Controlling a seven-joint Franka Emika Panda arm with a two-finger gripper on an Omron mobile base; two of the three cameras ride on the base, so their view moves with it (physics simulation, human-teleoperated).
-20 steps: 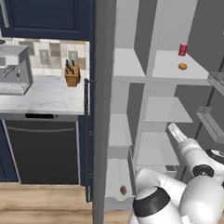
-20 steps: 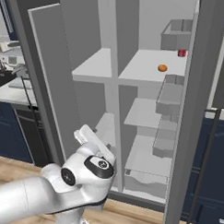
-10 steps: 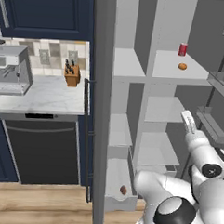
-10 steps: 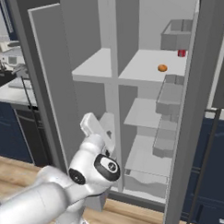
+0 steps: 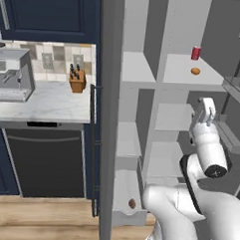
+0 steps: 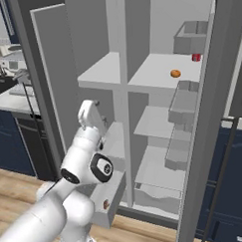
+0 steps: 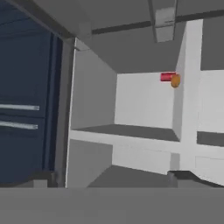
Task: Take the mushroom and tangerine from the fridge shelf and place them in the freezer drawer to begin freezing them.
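Fridge wide open. Tangerine (image 5: 195, 71) sitting on the fridge shelf (image 5: 184, 77) high up on the right side, just in front of a red can (image 5: 196, 52). Same tangerine (image 6: 176, 73) and can (image 6: 196, 57) seen from the other side, close together. In the hand view, tangerine (image 7: 175, 81) right against the can (image 7: 167, 77), far from the claw. Mushroom (image 5: 132, 204) lying down low in the freezer drawer (image 5: 122, 217), pulled out at the bottom of the left column. Also seen as a small brown lump (image 6: 105, 205) in the drawer (image 6: 109, 205). Claw (image 5: 207, 109) raised up in front of the middle shelves, below the tangerine and well apart from it. Claw (image 6: 90, 114) spread wide, holding nothing. Knife block (image 5: 76, 80) on the counter (image 5: 48, 101) to the left.
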